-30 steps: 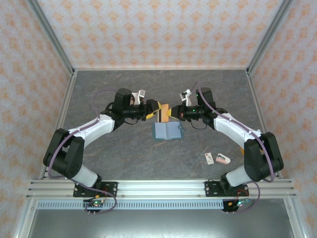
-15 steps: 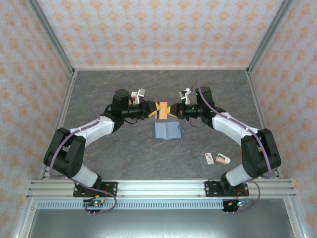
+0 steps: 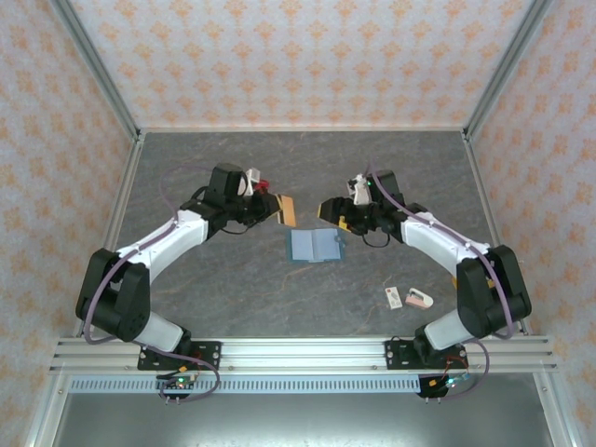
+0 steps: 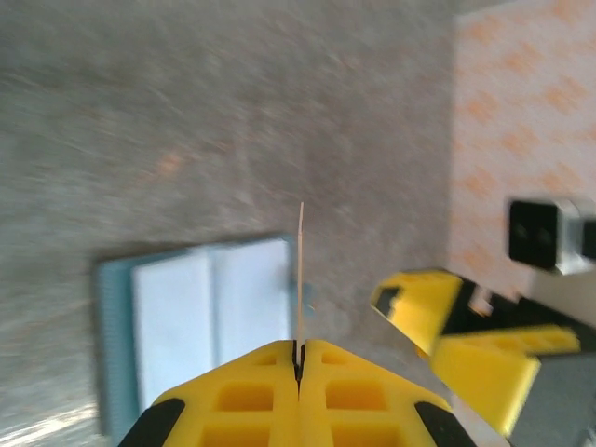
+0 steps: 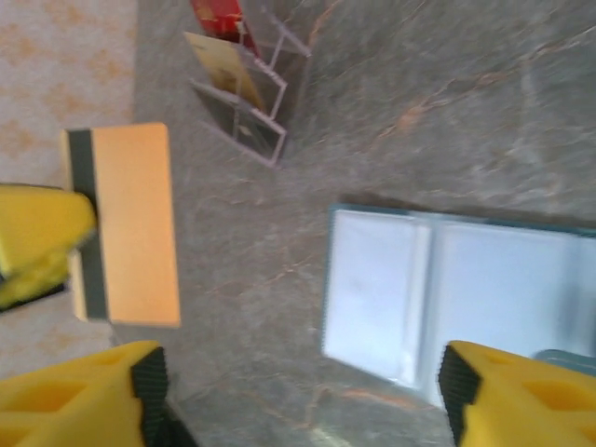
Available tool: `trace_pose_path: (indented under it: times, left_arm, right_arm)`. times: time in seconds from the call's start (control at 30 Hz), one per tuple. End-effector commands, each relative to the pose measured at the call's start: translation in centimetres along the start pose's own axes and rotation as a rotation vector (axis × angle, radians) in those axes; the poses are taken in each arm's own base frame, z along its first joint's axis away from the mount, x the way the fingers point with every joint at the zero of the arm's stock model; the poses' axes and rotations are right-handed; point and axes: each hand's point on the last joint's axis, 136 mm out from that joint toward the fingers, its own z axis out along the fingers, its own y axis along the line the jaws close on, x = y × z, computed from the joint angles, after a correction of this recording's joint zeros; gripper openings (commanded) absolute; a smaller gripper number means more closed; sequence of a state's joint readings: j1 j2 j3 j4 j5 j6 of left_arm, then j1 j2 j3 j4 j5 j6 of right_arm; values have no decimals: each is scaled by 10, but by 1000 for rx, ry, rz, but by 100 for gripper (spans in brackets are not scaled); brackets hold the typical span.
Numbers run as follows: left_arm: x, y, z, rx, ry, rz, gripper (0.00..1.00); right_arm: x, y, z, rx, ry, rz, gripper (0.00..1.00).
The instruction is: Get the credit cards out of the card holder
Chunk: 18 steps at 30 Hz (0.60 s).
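Top external: shows left gripper [image 3: 276, 207] clamped shut on an orange card [image 3: 288, 209] left of centre, right gripper [image 3: 331, 212] spread wide and empty just right of it, teal card holder [image 3: 315, 246] lying open below both. Best to carry the card clear and lay it flat, well apart from the holder.

Left wrist: gives the card edge-on only, a thin line above closed jaws, holder at lower left.

Right wrist: adds the card's orange face and dark stripe at left, a clear tray [image 5: 270, 130] of cards at top, holder's pale sleeves at right.
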State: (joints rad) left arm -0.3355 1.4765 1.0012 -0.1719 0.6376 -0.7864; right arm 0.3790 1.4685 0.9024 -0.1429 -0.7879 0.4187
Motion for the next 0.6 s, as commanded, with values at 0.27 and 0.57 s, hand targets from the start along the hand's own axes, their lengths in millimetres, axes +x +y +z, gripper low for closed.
trace_pose_path:
  times: [0.27, 0.57]
  left_arm:
    - [-48, 86, -68, -704, -290, -189, 0]
    - [-83, 79, -46, -672, -448, -414, 0]
  right_arm:
    - [1, -47, -5, 191, -117, -24, 90]
    - [8, -58, -1, 277, -153, -95, 92]
